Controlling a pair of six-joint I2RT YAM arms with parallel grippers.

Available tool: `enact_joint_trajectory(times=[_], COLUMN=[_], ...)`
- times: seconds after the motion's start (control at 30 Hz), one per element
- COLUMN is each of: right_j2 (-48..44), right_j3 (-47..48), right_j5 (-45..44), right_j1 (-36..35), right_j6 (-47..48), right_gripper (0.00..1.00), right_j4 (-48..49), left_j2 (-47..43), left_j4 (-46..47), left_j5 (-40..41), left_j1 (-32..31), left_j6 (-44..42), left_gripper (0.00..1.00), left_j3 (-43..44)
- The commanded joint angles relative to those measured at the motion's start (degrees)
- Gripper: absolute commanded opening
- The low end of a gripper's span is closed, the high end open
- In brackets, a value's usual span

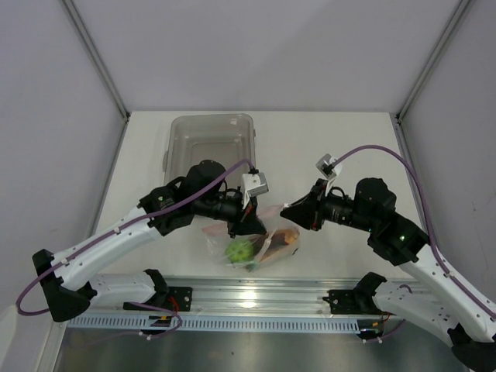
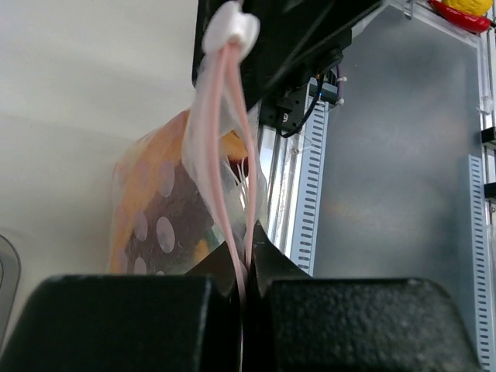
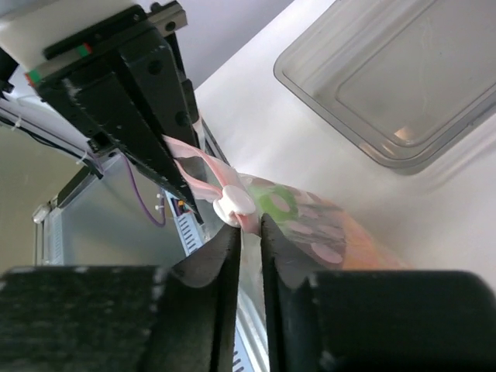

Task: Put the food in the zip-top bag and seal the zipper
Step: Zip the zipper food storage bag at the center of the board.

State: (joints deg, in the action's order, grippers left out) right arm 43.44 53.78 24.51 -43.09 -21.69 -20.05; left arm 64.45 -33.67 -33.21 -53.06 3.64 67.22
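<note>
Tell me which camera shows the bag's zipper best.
Left wrist. The pink zipper runs lengthwise up the frame from the left gripper's shut jaws to its white slider. The right wrist shows only a short stretch beside the slider; the top external view is too distant to resolve it.

Lab test cell: white panel walls (image 1: pixel 263 54), aluminium corner posts (image 1: pixel 94 56), extrusion rail (image 1: pixel 256 294) along white table (image 1: pixel 294 139).
</note>
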Motion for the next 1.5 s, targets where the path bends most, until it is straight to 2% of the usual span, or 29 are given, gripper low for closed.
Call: enact_joint_trajectory(times=[0.0,0.07,0.17,0.2,0.23,0.27,0.3,0.37,0.4,0.6,0.77,1.07,1.3,1.37,1.4,1.43,1.47], right_j2=[0.7,1.3,0.5,0.2,-0.5,-0.6,-0.7,-0.6,-0.5,4.7,8.7,9.9,9.4,9.0,8.6,8.2,8.1], right_j3=[-0.5,-0.3,-0.2,-0.1,0.1,0.2,0.5,1.0,1.3,6.9,13.5,13.2,13.6,13.4,13.4,13.4,13.5], right_j5=[1.0,1.0,1.2,1.2,1.5,2.4,3.1,4.6,4.8,8.2,9.3,17.1,19.5,20.0,20.0,19.9,19.7], right_j1=[0.2,0.2,0.3,0.3,0.2,0.4,0.4,0.5,0.5,2.1,3.6,6.4,6.4,6.4,6.4,6.4,6.4], right_j6=[1.7,1.8,1.7,1.6,1.4,1.3,1.0,0.5,0.3,-4.1,-9.8,-14.7,-12.6,-12.1,-11.9,-11.3,-10.7], right_gripper=[0.16,0.00,0.00,0.00,0.00,0.00,0.00,0.00,0.00,0.00,0.00,0.00,0.00,0.00,0.00,0.00,0.00], right_j4=[4.9,4.8,4.8,4.8,4.8,4.8,4.8,4.1,3.4,-4.0,-12.1,-9.7,-10.3,-9.9,-9.8,-9.6,-9.5], left_j2=[-0.8,-0.7,-1.2,-1.5,-1.9,-2.5,-2.8,-3.9,-4.8,-6.3,-4.5,-2.0,0.2,1.1,2.2,2.8,3.1], left_j4=[2.3,1.9,0.5,0.3,0.3,0.4,0.5,1.5,2.7,8.7,7.7,6.5,6.1,5.5,3.6,3.0,2.4], left_j5=[-3.4,-3.6,-3.0,-2.1,-1.8,-1.4,-1.1,0.2,1.6,2.8,3.2,7.3,9.5,8.7,7.6,6.9,6.2], left_j1=[0.8,0.9,1.1,1.1,1.1,1.1,1.1,1.1,1.1,1.0,0.2,-2.8,-2.8,-2.8,-2.8,-2.8,-2.8], left_j6=[0.1,-0.2,-1.3,-1.7,-2.1,-2.7,-2.9,-3.5,-3.5,-3.5,-5.9,-8.5,-11.1,-12.0,-12.3,-12.4,-12.3], left_gripper=[0.01,0.01,0.03,0.22,0.30,0.47,0.58,0.71,0.74,0.75,0.75,0.76,0.77,0.71,0.64,0.45,0.35], left_j3=[-0.1,0.0,0.1,0.1,0.1,0.1,0.4,0.7,1.6,4.5,5.8,5.6,7.0,7.9,9.0,9.2,9.5])
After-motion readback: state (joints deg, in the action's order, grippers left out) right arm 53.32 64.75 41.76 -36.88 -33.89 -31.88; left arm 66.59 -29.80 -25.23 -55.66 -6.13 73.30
